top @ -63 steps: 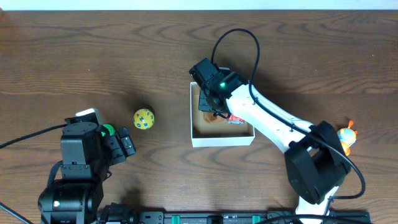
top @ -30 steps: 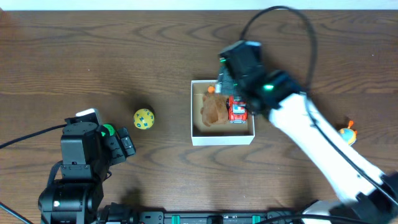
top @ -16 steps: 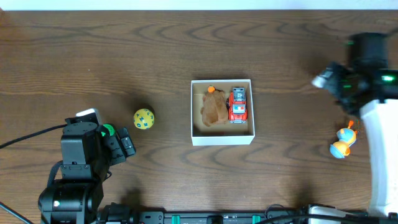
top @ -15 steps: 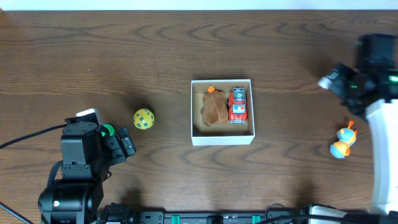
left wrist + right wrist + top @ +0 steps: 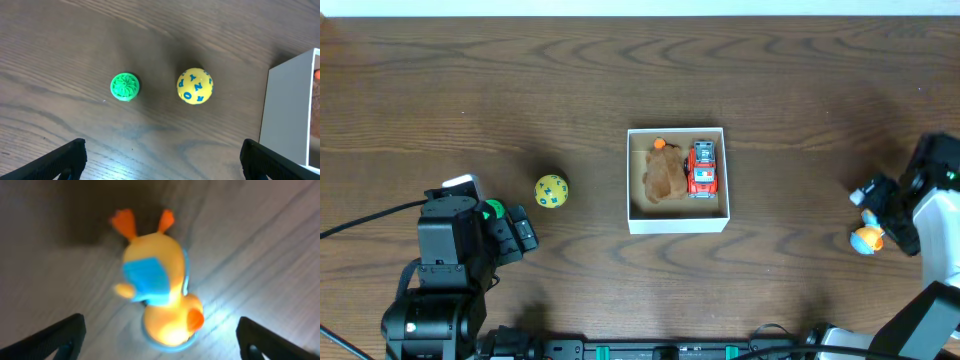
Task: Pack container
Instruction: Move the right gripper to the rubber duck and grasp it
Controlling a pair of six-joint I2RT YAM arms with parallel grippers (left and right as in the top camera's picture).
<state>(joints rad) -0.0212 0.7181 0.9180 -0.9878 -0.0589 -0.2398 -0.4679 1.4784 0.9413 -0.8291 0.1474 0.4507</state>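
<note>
Overhead, the container [image 5: 677, 223] sits mid-table [image 5: 520, 90], well apart from both grippers, holding 1 brown plush [image 5: 665, 178] and 1 red truck [image 5: 703, 168]. Being square, it has no long axis; its walls run parallel to the table edges, its opening facing up. The left gripper [image 5: 162, 160] gapes wide and empty, the box off to its right. The right gripper [image 5: 160, 339] is spread wide around an orange duck [image 5: 157, 292], the box far to its left.

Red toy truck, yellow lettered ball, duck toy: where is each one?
red toy truck [image 5: 704, 176], overhead view, on its red body.
yellow lettered ball [image 5: 195, 86], left wrist view, on its lettered top.
duck toy [image 5: 146, 280], right wrist view, on its blue patch.
</note>
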